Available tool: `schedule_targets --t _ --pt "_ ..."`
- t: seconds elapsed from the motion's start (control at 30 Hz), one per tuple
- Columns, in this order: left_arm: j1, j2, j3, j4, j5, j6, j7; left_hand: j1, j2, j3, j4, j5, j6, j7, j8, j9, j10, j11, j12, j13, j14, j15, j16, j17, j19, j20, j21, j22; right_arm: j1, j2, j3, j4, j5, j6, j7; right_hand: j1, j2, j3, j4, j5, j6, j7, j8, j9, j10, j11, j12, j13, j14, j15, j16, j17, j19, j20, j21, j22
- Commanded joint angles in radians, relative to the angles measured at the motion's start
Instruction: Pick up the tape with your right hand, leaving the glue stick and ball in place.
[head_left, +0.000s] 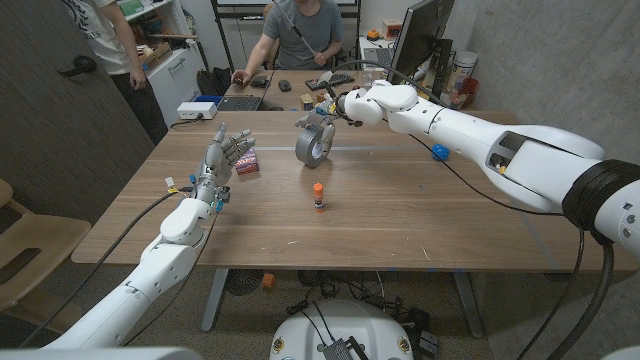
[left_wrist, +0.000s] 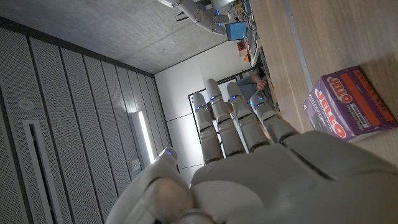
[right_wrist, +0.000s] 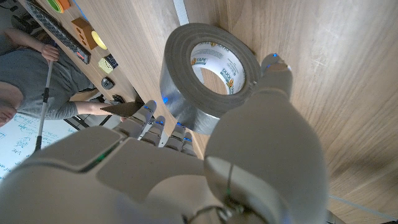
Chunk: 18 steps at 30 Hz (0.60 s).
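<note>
Wooden tabletop (head_left: 400, 215): the tape (head_left: 313, 146) is between the right hand's open fingers near the far edge, standing on the table; the glue stick (head_left: 318, 196) is left standing mid-tabletop. The left hand (head_left: 222, 160) is held with fingers apart, holding nothing.

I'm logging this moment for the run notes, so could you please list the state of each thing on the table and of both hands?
tape: upright on its edge, between the right hand's open fingers
right hand: fingers open around the tape, not yet gripping it
left hand: raised, fingers apart, holding nothing
glue stick: standing upright, capped, untouched
Jell-O box: lying on the table beside the left hand
blue ball: resting beside the right arm
</note>
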<state>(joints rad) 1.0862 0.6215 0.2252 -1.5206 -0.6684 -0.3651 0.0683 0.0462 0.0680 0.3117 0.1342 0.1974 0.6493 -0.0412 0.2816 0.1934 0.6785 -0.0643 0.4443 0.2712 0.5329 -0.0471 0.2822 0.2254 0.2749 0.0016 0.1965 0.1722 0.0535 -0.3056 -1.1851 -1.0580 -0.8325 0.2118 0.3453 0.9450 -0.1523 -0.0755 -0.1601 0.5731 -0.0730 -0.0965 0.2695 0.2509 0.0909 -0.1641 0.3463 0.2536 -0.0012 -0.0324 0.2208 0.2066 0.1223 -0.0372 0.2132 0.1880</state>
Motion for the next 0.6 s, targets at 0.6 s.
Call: schedule_targets --t 0.6 --pt "-0.032 -0.025 0.011 0.034 -0.007 -0.009 -0.016 0.006 -0.011 -0.003 -0.013 0.005 0.01 -0.031 0.0 0.011 -0.008 -0.009 0.045 0.039 -0.017 -0.052 -0.027 0.005 0.014 0.003 -0.006 0.003 -0.032 0.043 -0.03 0.169 0.098 0.029 -0.292 0.24 0.291 0.329 -0.011 -0.071 0.497 -0.112 0.372 0.61 0.45 -0.041 0.5 0.642 0.755 -0.204 0.454 0.801 0.265 -0.166 0.875 0.438"
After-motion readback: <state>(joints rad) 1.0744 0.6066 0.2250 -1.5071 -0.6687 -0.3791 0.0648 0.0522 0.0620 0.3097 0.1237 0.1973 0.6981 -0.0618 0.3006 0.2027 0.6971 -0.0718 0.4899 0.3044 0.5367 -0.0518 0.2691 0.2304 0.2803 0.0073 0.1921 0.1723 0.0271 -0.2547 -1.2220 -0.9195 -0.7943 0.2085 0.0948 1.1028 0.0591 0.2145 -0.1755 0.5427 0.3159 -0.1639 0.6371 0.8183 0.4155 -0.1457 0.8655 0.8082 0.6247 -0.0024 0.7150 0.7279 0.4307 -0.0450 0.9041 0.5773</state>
